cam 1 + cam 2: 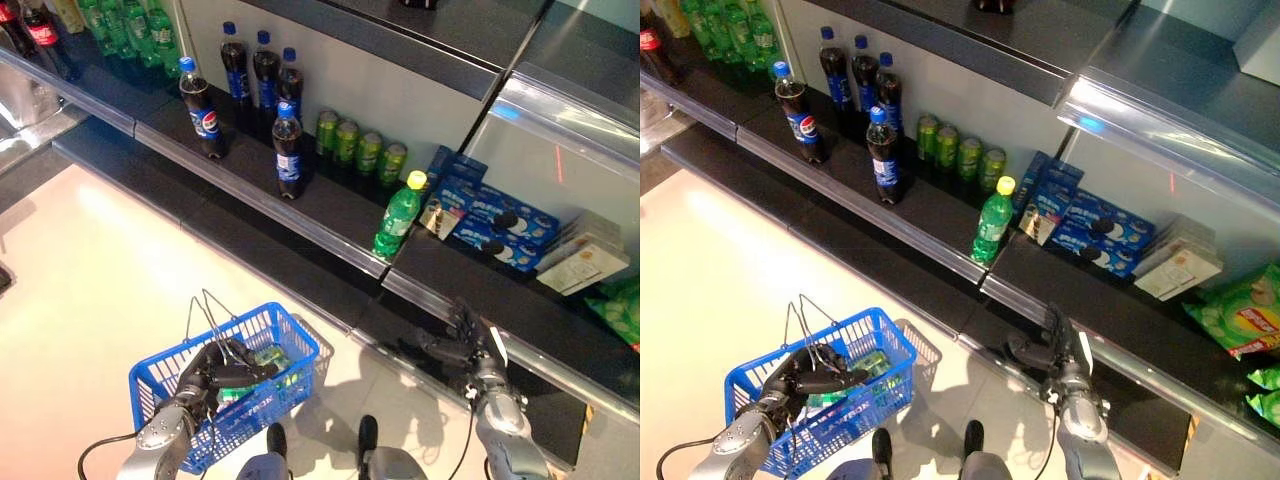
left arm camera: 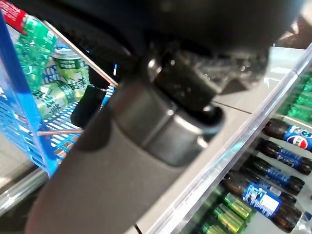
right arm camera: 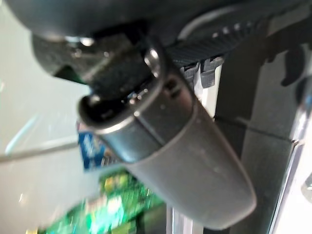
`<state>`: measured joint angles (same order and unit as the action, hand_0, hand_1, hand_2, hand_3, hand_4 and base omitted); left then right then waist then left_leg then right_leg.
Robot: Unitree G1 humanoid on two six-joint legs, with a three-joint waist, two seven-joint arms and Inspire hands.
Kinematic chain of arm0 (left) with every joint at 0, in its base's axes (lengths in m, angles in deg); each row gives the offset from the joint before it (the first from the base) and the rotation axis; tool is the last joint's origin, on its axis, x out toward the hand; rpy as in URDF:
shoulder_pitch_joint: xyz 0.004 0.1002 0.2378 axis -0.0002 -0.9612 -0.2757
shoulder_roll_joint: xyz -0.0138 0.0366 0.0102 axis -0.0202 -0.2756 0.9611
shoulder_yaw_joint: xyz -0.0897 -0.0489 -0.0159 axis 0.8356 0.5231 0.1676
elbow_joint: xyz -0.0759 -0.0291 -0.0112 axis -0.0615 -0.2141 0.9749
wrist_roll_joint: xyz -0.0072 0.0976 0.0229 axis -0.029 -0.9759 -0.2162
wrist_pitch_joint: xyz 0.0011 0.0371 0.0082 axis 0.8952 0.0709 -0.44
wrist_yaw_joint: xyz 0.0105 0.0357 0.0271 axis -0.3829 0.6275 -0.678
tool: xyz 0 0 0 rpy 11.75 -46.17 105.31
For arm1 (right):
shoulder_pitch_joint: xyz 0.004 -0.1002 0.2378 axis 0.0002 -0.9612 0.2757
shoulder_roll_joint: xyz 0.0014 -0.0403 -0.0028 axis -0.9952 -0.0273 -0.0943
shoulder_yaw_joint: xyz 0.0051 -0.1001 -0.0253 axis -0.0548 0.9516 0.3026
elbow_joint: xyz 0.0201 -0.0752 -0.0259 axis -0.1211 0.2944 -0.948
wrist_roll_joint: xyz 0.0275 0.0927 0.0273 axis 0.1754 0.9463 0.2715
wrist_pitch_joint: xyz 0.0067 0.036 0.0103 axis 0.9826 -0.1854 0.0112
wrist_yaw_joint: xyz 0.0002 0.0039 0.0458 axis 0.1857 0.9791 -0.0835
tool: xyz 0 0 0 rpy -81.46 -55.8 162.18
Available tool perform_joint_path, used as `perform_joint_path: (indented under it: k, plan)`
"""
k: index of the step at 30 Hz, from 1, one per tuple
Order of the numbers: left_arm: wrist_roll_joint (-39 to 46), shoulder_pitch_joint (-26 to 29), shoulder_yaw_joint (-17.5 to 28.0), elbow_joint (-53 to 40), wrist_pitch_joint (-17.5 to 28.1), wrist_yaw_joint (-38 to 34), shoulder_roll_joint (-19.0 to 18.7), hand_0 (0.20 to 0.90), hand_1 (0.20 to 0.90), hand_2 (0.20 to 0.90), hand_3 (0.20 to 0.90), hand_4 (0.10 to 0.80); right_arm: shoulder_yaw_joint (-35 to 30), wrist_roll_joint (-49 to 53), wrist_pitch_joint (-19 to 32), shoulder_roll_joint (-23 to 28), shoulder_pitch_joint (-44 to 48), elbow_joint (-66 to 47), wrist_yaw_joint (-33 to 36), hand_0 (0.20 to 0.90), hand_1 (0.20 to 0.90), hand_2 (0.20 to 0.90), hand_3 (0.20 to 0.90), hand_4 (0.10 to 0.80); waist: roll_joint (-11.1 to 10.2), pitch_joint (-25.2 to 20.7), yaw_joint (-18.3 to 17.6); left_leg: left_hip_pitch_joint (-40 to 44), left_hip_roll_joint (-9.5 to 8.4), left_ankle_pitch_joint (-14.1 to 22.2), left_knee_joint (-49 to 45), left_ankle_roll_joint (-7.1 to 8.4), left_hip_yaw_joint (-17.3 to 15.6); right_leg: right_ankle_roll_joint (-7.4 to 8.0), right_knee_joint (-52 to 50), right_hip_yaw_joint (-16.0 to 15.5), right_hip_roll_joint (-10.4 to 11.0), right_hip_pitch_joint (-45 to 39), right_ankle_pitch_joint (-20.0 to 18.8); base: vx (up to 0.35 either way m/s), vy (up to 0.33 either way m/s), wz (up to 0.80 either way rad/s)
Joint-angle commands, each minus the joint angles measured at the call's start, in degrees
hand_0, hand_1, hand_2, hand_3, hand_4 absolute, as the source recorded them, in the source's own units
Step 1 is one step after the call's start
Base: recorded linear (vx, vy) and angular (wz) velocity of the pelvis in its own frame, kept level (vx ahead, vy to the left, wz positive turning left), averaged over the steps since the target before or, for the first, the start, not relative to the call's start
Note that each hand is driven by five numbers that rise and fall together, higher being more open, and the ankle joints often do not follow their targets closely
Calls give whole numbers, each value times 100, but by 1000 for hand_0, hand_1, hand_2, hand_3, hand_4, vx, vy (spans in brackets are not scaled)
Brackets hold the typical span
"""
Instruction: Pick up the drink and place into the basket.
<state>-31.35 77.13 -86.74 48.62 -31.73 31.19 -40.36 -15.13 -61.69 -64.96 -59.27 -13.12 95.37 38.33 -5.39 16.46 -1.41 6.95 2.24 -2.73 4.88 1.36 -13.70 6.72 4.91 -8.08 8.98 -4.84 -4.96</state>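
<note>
Holding over the blue basket (image 1: 262,335), the left hand (image 1: 215,372) has its fingers closed, with no can in them. Left wrist view shows green cans (image 2: 62,78) already lying inside the basket, past the dark fingers. The basket's wire handles (image 1: 205,315) stand up just behind the hand. The basket sits on the pale floor (image 1: 90,260) in front of the shelf unit.

Right hand (image 1: 462,340) is well apart from the basket, hanging by the lower dark shelf (image 1: 520,330) with its fingers loosely spread, gripping nothing. Its wrist view is mostly filled by the thumb, little else readable.

On the middle shelf: a row of green cans (image 1: 362,150) against the back wall, a green bottle with a yellow cap (image 1: 398,216) standing upright near the front edge, dark cola bottles (image 1: 262,75) further left, one of them (image 1: 288,152) set forward alone, another (image 1: 201,108) near the divider. Blue cookie boxes (image 1: 490,215) lie just right of the green bottle.
</note>
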Motion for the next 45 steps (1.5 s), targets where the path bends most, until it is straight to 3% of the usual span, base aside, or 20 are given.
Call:
perform_joint_path:
  k: [1,12,18,25,45]
  plan:
    - [842,726,686,-411,1846,405,83,300,300,300,200,100,-125,668,685,315,-97,422,-238,900,900,900,900,800,347,-1335,-15,268,17,525,12,96,148,203,9,-179,-4,-88,45,-15,4,-10]
    - [635,698,458,1369,1888,776,230,300,300,300,200,100,-197,1151,697,284,34,2508,-755,900,900,900,900,800,386,-1337,6,262,-1,548,3,78,92,142,9,-72,-66,-83,60,-14,4,-11]
    - [294,796,284,2607,2149,737,405,300,300,300,200,100,-204,979,837,287,246,3767,-992,900,900,900,900,800,410,-1388,58,283,-23,574,1,51,90,112,9,-39,-105,-103,83,-2,0,-4]
    - [74,990,346,3906,2267,677,535,300,300,300,200,100,-184,730,572,363,466,5070,-1232,900,900,900,900,800,446,-1487,47,296,-31,598,-28,29,39,54,9,81,-184,-118,118,3,2,-1]
    - [-597,1028,259,5398,1979,397,533,300,300,300,200,100,208,-22,-155,431,718,5562,-1194,900,900,900,900,800,503,-1474,137,336,-70,596,-67,19,126,20,-35,-81,-164,-233,198,1,0,0]
